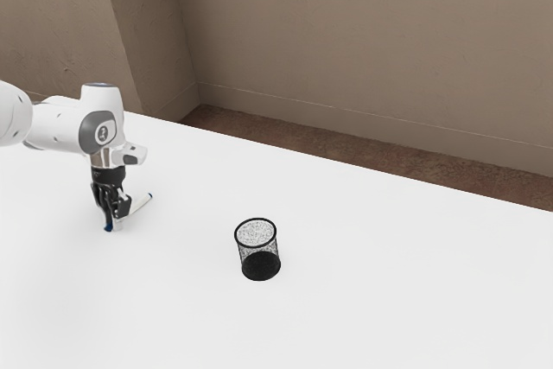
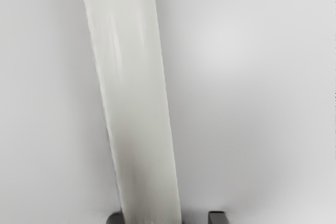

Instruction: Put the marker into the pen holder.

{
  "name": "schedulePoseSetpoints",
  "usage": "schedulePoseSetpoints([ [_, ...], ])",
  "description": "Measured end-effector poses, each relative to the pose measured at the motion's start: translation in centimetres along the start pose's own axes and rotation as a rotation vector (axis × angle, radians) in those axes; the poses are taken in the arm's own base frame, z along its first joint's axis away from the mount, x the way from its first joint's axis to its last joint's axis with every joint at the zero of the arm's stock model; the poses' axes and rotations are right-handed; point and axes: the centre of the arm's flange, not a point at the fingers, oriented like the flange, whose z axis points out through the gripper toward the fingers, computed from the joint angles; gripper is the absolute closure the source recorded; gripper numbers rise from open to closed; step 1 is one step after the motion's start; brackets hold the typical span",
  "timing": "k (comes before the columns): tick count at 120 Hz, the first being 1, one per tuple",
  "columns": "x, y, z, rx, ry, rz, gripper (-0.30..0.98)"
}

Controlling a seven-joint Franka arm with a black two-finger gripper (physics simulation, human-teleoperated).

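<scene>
Gripper point(image 1: 115, 220) was down low at the tabletop point(image 1: 389, 291), over toward the exterior view's left. Jaws stood open, one on each side of the marker point(image 1: 140, 204), not clamped. Wrist view had one jaw right at the marker's edge, touching or just beside it, couldn't tell which; the other stood apart, with a strip of tabletop between it and the marker. Marker lay on the tabletop, pale barrel, dark blue at both ends. In the exterior view one blue end was by the jaws, the other stuck out past them, toward the room's wall point(image 1: 371, 41) and the exterior view's right. Pen holder point(image 1: 257, 246) was upright on the tabletop, black mesh cup with a round rim and dark base, well apart from gripper and marker, toward the exterior view's right and nearer that camera. Marker was outside the holder. White arm point(image 1: 60, 125) came in from the exterior view's left, hand pointing down. Tabletop plain white; brown wall and reddish-brown floor point(image 1: 346, 155) behind it.
</scene>
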Motion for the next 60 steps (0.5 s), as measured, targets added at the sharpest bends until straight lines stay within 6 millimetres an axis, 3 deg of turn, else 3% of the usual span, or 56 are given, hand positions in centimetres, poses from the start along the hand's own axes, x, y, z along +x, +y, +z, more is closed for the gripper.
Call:
schedulePoseSetpoints([
  [47,-0.07,-0.05,0.02,-0.001,-0.003,-0.016,0.79],
  [60,-0.07,-0.04,-0.23,0.008,-0.002,-0.019,0.79],
])
